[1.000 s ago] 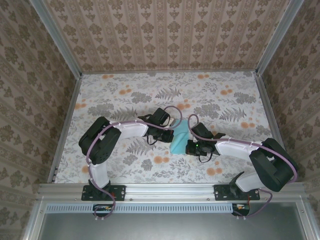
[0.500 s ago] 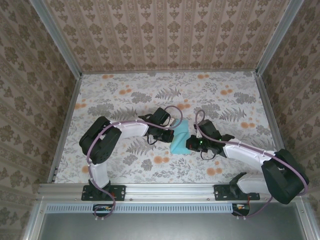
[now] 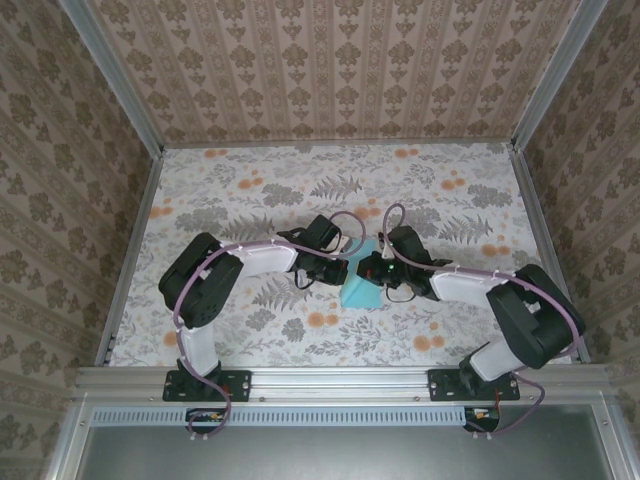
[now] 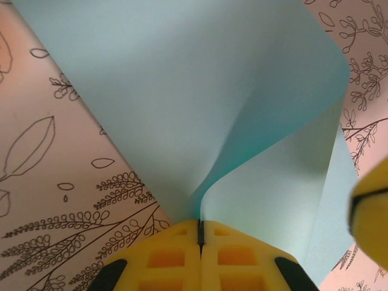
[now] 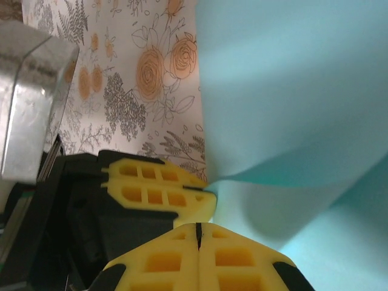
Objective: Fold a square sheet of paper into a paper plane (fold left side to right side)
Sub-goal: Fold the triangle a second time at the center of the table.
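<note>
Both grippers meet at the middle of the floral table (image 3: 230, 190), tip to tip over the cyan-blue sheet of paper (image 3: 357, 291). On my left wrist feed, the left gripper (image 4: 199, 232) has its yellow fingers pressed together with no gap, and the paper rises straight out of that seam — pinched there, one layer curling up and over to the right above a flatter one. The right gripper (image 5: 197, 233) is likewise closed tight; the paper billows just past its tips, but I can't tell whether any is caught between them. Overhead, the sheet's lower corner pokes out toward the near edge — beneath the two wrists.
</note>
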Action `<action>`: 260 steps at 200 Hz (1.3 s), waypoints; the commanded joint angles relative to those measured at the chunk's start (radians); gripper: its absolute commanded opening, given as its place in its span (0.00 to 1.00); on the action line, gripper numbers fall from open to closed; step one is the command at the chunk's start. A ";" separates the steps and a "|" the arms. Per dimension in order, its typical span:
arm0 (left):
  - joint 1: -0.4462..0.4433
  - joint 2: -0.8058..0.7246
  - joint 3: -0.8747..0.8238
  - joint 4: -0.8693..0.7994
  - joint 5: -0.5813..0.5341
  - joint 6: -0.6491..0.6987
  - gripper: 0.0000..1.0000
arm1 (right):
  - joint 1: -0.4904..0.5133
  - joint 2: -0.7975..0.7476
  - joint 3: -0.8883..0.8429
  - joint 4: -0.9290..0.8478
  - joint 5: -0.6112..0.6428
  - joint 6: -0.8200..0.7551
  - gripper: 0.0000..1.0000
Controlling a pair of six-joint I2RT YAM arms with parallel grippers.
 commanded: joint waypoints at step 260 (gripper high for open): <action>-0.013 0.040 0.045 -0.069 0.007 0.029 0.07 | -0.002 0.116 0.013 -0.132 0.052 -0.081 0.00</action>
